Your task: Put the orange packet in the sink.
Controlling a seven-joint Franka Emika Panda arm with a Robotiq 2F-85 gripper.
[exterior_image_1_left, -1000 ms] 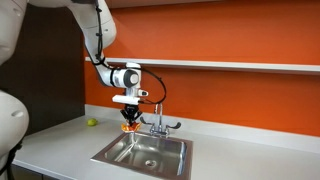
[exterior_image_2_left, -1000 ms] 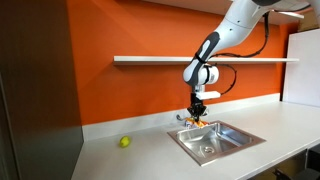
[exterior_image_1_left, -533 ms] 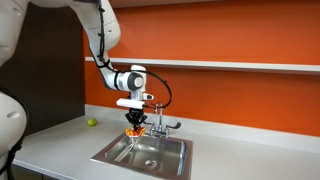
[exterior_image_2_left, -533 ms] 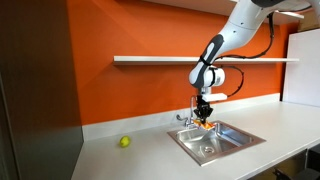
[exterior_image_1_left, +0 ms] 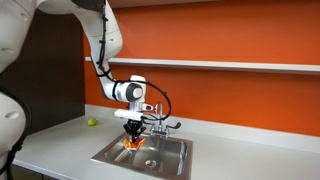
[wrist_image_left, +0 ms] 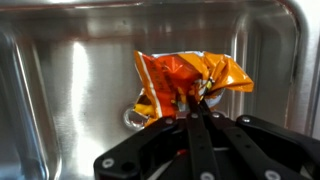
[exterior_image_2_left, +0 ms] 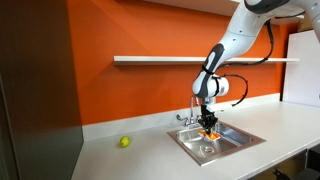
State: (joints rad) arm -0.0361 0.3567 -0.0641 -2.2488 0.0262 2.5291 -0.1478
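The claw (wrist_image_left: 197,103) is closed tight on one edge of the orange packet (wrist_image_left: 185,78), at centre frame in the wrist view. The packet hangs above the sink (wrist_image_left: 60,80) at about rim height, over the drain (wrist_image_left: 133,119) — so I judge a release would drop it short. The basin shows only bare steel.

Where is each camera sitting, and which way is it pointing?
Exterior view: beside the counter, looking along it at the sink; arm enters top-left.
Exterior view: farther back, facing the orange wall; arm enters top-right.
Wrist view: on the wrist, looking down into the sink; jaws pinch the orange packet.
Shared: both exterior views show the green fruit.
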